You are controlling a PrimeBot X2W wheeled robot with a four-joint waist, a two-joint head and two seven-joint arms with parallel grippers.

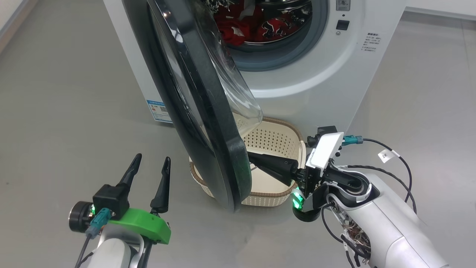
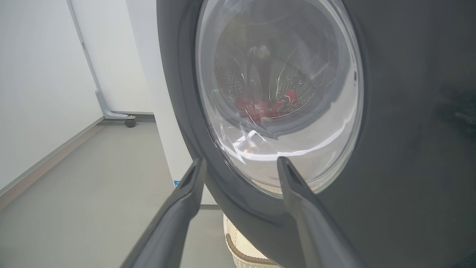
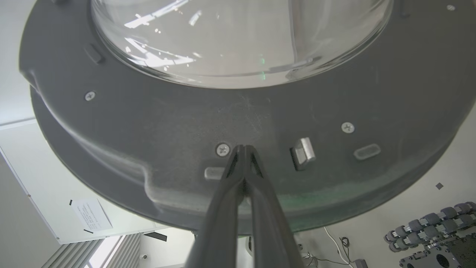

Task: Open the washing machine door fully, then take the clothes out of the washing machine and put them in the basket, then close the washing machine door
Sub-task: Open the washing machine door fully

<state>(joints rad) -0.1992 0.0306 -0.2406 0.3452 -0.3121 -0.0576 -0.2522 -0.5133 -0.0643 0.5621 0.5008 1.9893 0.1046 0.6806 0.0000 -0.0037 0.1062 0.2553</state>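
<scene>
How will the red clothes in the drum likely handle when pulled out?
The clothes lie crumpled and folded, so they are probably floppy and light, draping when lifted. They seem heaped together in the washing machine, so one pull may drag several.

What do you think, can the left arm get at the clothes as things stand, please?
Probably not: the half-open door stands between the open left claw and the clothes, so it would likely need to swing wider first.
</scene>
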